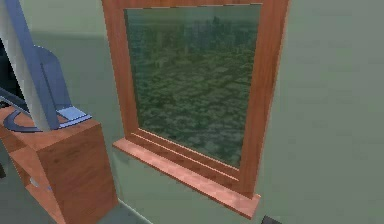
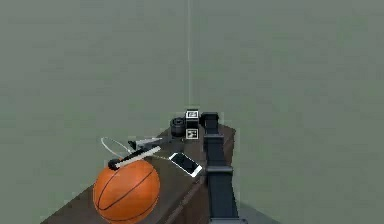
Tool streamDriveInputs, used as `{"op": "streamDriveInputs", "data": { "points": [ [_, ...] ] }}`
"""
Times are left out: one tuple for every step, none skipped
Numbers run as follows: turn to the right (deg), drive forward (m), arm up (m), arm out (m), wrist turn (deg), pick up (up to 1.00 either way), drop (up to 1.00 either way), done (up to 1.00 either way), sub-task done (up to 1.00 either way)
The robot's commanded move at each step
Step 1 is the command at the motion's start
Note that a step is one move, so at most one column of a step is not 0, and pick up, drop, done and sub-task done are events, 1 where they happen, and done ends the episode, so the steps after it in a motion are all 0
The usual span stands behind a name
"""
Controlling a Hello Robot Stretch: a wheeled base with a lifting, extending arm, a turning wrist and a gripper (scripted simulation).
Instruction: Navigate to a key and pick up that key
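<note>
Lighting's coming across soft and even in both views, kinda flat overall. In the forward view the wall (image 1: 330,110) is sitting in mid-bright light, while the window (image 1: 195,85) pane is reading dark and mottled. Its frame's sides are leaning a bit, which is just the lens bending things. The arm side view is looking dimmer: the back wall (image 2: 100,70) is going grey, the bench (image 2: 70,207) is sinking into dark brown, and the basketball (image 2: 127,190) is catching light up top with its underside shading off.
</note>
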Motion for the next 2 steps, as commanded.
{"op": "streamDriveInputs", "data": {
  "points": [
    [0.0,0.00,0.10,0.00,0.0,0.00,0.00,0.00,0.00],
    [0.0,0.00,0.00,0.00,0.0,0.00,0.00,1.00,0.00]
  ]
}}
